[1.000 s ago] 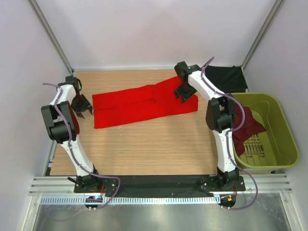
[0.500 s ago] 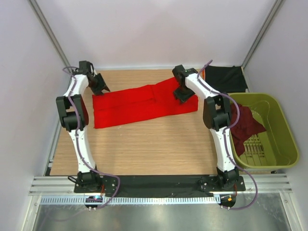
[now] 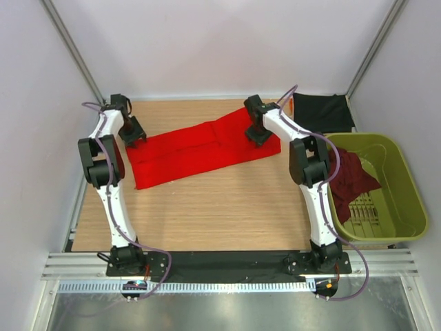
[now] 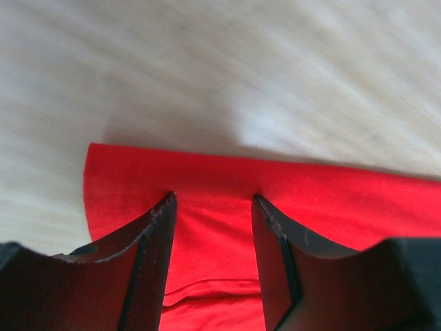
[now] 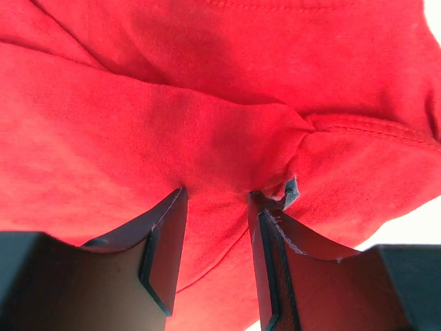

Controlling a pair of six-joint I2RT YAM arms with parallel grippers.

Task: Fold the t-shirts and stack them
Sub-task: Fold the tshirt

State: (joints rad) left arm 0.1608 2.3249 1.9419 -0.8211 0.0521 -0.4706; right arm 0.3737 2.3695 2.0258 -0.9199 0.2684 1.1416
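Observation:
A bright red t-shirt (image 3: 200, 148) lies as a long folded band across the far half of the table. My left gripper (image 3: 132, 132) is down at its far-left corner. In the left wrist view the jaws of this left gripper (image 4: 213, 196) stand apart, their tips resting on the red cloth (image 4: 324, 200) just inside its edge. My right gripper (image 3: 257, 133) is on the shirt's right end. Its wrist view shows the right gripper (image 5: 217, 192) open, tips touching puckered red cloth (image 5: 172, 103) beside a hem. A black t-shirt (image 3: 324, 110) lies at the back right. A dark maroon t-shirt (image 3: 353, 176) hangs in the basket.
An olive-green plastic basket (image 3: 393, 207) stands at the right edge of the table, beside the right arm. White walls and metal posts close in the back and sides. Bare wooden tabletop (image 3: 207, 214) stretches between the red shirt and the arm bases.
My left gripper swung from the table's left side up to the red shirt's far-left corner and came down on it. The right gripper shifted slightly left on the shirt's right end.

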